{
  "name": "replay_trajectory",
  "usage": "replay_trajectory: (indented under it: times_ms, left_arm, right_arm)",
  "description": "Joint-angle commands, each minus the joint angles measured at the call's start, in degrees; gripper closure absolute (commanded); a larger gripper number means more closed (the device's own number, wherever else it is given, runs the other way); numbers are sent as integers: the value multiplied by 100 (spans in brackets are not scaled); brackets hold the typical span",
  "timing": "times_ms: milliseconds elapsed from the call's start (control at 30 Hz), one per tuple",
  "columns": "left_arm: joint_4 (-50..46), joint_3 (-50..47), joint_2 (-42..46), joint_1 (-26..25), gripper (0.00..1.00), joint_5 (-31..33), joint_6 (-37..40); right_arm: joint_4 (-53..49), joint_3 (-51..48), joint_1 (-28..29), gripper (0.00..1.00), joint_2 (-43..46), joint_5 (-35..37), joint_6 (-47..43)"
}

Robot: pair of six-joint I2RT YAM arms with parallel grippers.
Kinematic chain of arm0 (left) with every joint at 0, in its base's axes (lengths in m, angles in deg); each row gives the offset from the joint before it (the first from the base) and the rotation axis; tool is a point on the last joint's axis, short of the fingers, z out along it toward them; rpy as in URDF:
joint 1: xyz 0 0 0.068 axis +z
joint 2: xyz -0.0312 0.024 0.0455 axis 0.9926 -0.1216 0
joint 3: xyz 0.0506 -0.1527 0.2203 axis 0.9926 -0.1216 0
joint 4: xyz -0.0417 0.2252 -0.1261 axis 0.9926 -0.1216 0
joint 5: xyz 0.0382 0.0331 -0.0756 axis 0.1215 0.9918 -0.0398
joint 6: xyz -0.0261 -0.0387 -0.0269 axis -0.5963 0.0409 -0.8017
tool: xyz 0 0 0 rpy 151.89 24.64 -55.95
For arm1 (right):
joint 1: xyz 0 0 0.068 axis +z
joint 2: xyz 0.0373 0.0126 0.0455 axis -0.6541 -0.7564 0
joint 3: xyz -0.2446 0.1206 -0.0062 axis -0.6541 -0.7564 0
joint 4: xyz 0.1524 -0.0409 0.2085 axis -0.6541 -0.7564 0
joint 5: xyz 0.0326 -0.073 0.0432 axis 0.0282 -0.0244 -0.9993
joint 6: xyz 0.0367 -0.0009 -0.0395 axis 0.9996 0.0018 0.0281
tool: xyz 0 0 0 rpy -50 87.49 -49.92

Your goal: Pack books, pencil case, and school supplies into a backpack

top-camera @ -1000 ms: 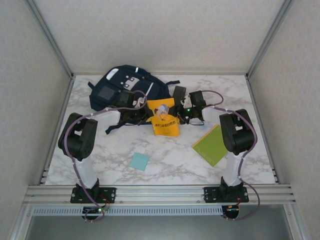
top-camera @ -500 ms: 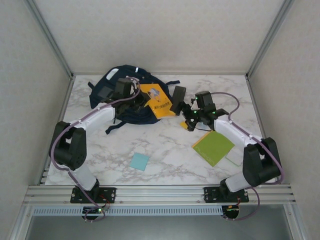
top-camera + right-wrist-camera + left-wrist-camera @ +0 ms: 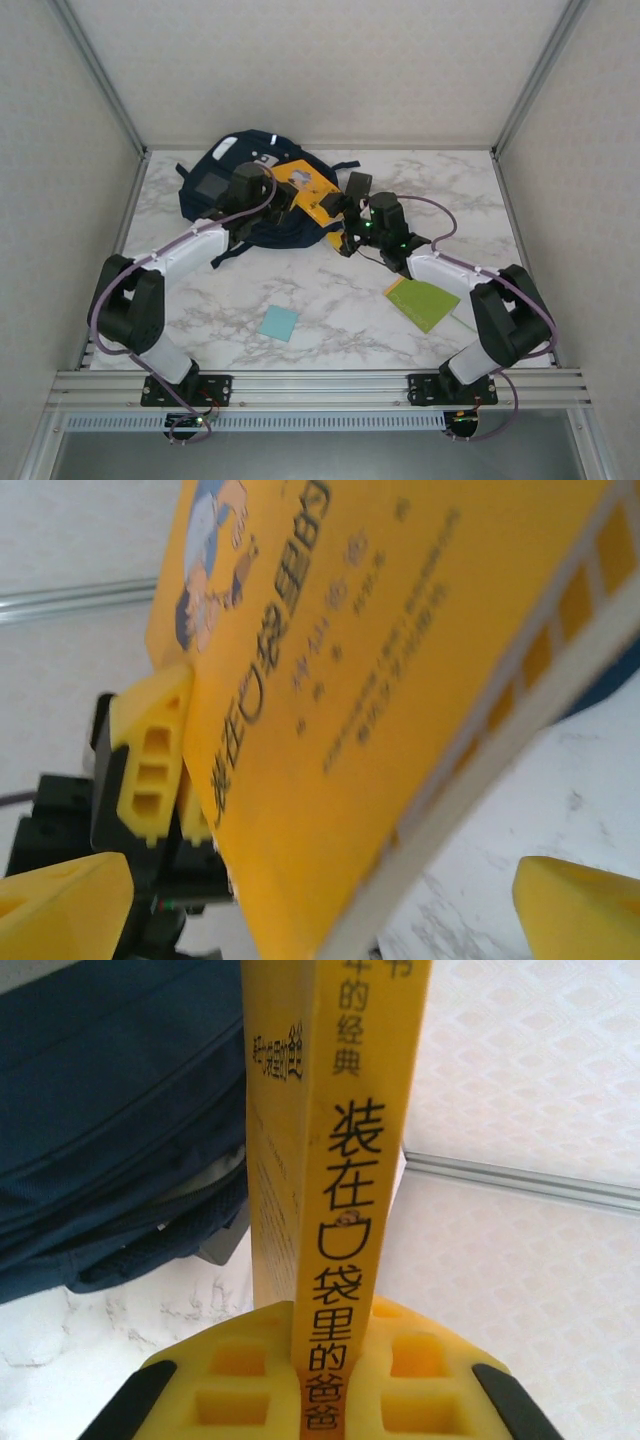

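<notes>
Nearest you, the light-blue pad (image 3: 279, 322) lies flat on the marble surface (image 3: 330, 290), and the lime green book (image 3: 423, 303) lies to its right, partly under the right arm. Farther in, the right end effector (image 3: 347, 218) has its fingers spread wide beside the orange book (image 3: 310, 190). The left end effector (image 3: 320, 1360) is clamped on that book's spine, which tilts over the backpack (image 3: 225, 175).

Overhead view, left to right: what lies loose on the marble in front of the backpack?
Small flat light-blue square pad → thin lime green book.
</notes>
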Motion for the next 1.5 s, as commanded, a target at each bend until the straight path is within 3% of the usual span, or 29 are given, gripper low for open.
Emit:
replay_trajectory:
  times_ms: [0,167,267,333,400,467,567,767,867,1033,1267,1467]
  left_arm:
    - [655,-93,440,-40,100,99,-280]
    - [557,-268,648,-42,100,87,-282]
    - [568,-312,625,-38,98,-82,-284]
    - [556,-287,582,-37,81,-236,-249]
    - [371,-233,570,-37,44,-303,-55]
    - [-147,-2,537,-29,17,-389,417]
    - [-1429,585,426,-37,1,-302,1734]
    - [-3285,1742,-377,-97,2,379,4076]
    - [-3872,2362,-1012,-171,5,840,4789]
    - [-5007,3791,-2325,-516,9,2121,5759]
    - [-5623,5070,-3690,-712,20,3177,6188]
    - [-5577,5201,-4116,-641,33,3603,6032]
  right_arm:
    - [637,27,-19,10,-115,341,251]
    - [812,0,-146,60,-193,382,283]
    - [559,140,-208,97,-143,380,51]
    - [292,261,-287,100,-71,359,-181]
    - [71,318,-398,100,44,351,-394]
    - [-196,364,-608,100,175,280,-636]
    - [-1021,594,-1053,100,344,78,-1258]
    - [-3184,1312,-1834,100,464,-4,-2952]
    - [-3649,1385,-2259,100,573,-29,-3327]
    - [-4354,1523,-2821,100,855,58,-3905]
    - [-5160,1689,-3112,100,1396,470,-4690]
    - [-5291,1553,-3148,100,1712,393,-4826]
